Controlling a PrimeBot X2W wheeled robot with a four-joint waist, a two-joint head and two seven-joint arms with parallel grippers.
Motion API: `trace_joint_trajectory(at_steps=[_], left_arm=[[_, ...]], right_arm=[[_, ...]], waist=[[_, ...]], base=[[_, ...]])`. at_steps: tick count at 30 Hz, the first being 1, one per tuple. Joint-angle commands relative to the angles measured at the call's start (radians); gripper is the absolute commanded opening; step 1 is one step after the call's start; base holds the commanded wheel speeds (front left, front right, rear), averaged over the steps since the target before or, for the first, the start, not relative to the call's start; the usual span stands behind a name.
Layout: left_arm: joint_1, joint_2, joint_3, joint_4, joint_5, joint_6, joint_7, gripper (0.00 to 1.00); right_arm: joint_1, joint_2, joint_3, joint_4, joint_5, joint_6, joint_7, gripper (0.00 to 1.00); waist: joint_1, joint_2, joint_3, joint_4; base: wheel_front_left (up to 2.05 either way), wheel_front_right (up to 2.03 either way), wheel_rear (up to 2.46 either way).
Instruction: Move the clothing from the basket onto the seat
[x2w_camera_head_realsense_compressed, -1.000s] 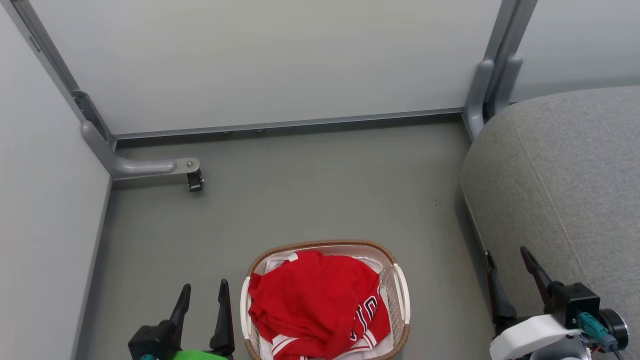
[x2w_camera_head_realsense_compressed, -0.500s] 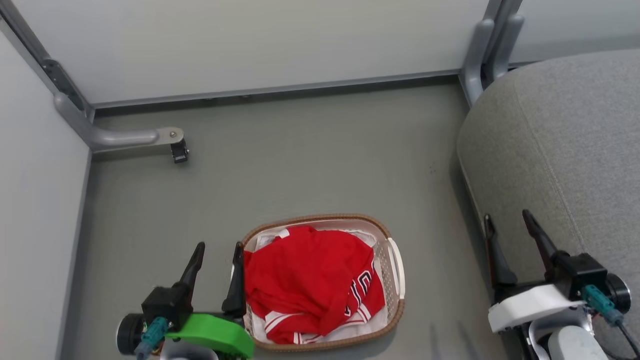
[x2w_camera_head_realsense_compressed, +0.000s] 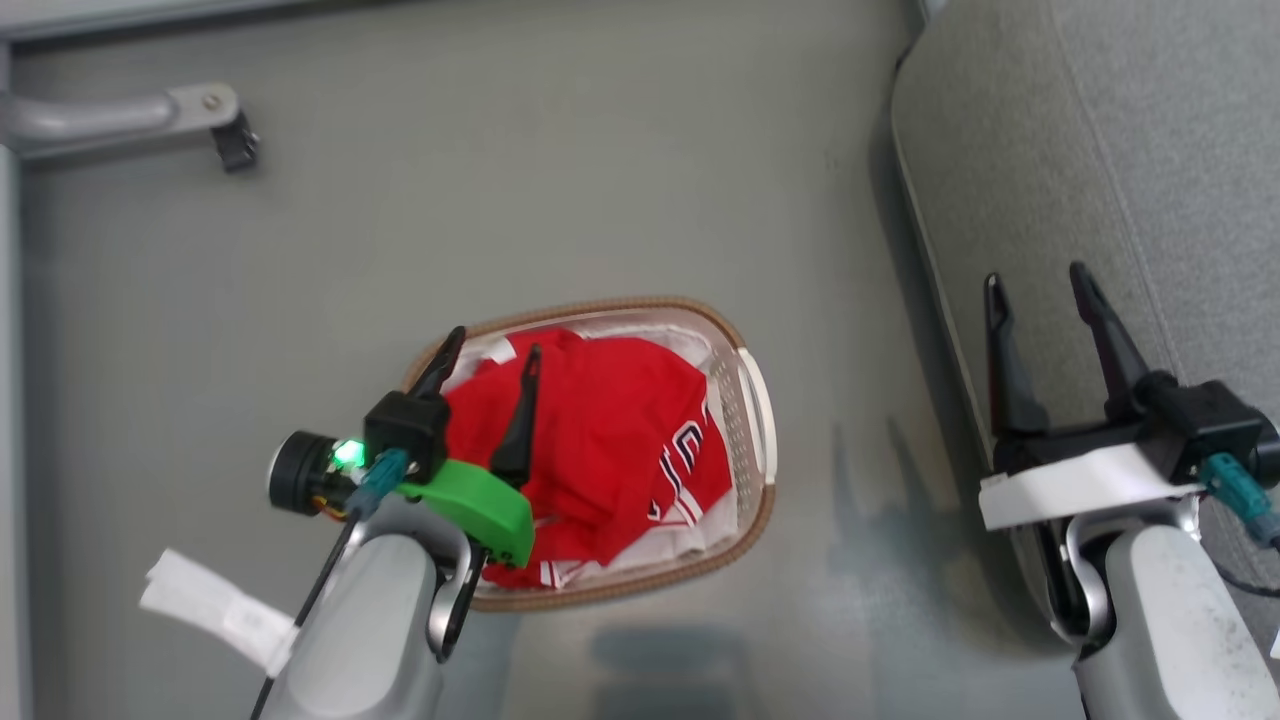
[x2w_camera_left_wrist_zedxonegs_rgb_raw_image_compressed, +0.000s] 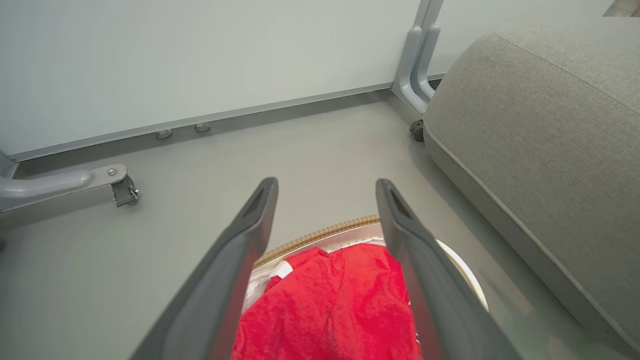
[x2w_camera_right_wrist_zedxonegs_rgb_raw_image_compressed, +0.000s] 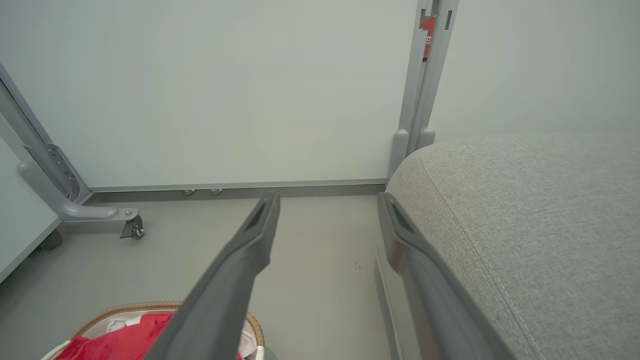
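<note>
Over the basket (x2w_camera_head_realsense_compressed: 620, 305), the left gripper (x2w_camera_head_realsense_compressed: 497, 341) hovers, jaws wide apart, above the red clothing (x2w_camera_head_realsense_compressed: 610, 430) heaped inside; right gripper (x2w_camera_head_realsense_compressed: 1035, 274) hangs spread and empty at the edge of the grey seat (x2w_camera_head_realsense_compressed: 1150, 120)

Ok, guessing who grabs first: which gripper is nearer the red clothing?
Left. The left gripper hangs over the clothing in the basket; the right gripper is well aside, by the seat.

The left tool (x2w_camera_left_wrist_zedxonegs_rgb_raw_image_compressed: 326, 184), jaws apart, hangs over red clothing (x2w_camera_left_wrist_zedxonegs_rgb_raw_image_compressed: 330, 310) in the basket (x2w_camera_left_wrist_zedxonegs_rgb_raw_image_compressed: 320, 234) near the seat (x2w_camera_left_wrist_zedxonegs_rgb_raw_image_compressed: 540, 125).
</note>
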Motion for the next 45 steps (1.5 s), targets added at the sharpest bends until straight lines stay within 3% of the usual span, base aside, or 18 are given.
trace_joint_trajectory(at_steps=[1,10,17,25,37,39,41,42,45], left_arm=[[-0.049,0.007,-0.021,0.041,0.009,-0.005,-0.001,1.0],[-0.207,0.008,-0.169,0.283,0.005,-0.015,-0.001,1.0],[-0.277,0.008,-0.248,0.377,-0.035,-0.014,-0.001,1.0],[-0.351,0.008,-0.294,0.484,-0.039,0.016,-0.001,1.0],[-0.408,0.032,-0.258,0.596,-0.043,0.154,-0.001,1.0],[-0.413,0.035,-0.252,0.603,-0.045,0.172,-0.001,0.47],[-0.414,0.035,-0.252,0.613,-0.046,0.181,-0.001,0.08],[-0.416,0.035,-0.251,0.618,-0.048,0.185,-0.001,0.0],[-0.419,0.032,-0.246,0.625,-0.053,0.186,-0.001,0.0]], right_arm=[[-0.032,-0.003,-0.005,-0.008,0.01,0.0,-0.005,1.0],[-0.134,-0.003,-0.009,-0.021,0.059,0.0,-0.005,1.0],[-0.2,-0.003,0.005,-0.032,0.099,0.0,-0.005,1.0],[-0.226,-0.003,0.023,-0.034,0.128,0.0,-0.005,1.0],[-0.237,-0.003,0.032,-0.022,0.15,0.0,-0.005,1.0],[-0.238,-0.003,0.033,-0.022,0.151,0.0,-0.005,1.0],[-0.24,-0.003,0.036,-0.024,0.15,0.0,-0.005,1.0],[-0.24,-0.003,0.037,-0.025,0.15,0.0,-0.005,1.0],[-0.239,-0.003,0.036,-0.026,0.148,0.0,-0.005,1.0]], waist=[[-0.0001,0.0,0.176,-0.086],[-0.0001,0.0,0.322,-0.143],[-0.0001,0.0,0.401,-0.187],[-0.0001,0.0,0.45,-0.216],[-0.0001,0.0,0.46,-0.24],[-0.0001,0.0,0.458,-0.24],[-0.0001,0.0,0.458,-0.241],[-0.0001,0.0,0.457,-0.241],[-0.0001,0.0,0.455,-0.24]], base=[[0.0,0.0,0.0],[0.0,0.0,0.0],[0.0,0.0,0.0],[0.0,0.0,0.0],[0.0,0.0,0.0],[0.0,0.0,0.0],[0.0,0.0,0.0],[0.0,0.0,0.0],[0.0,0.0,0.0]])
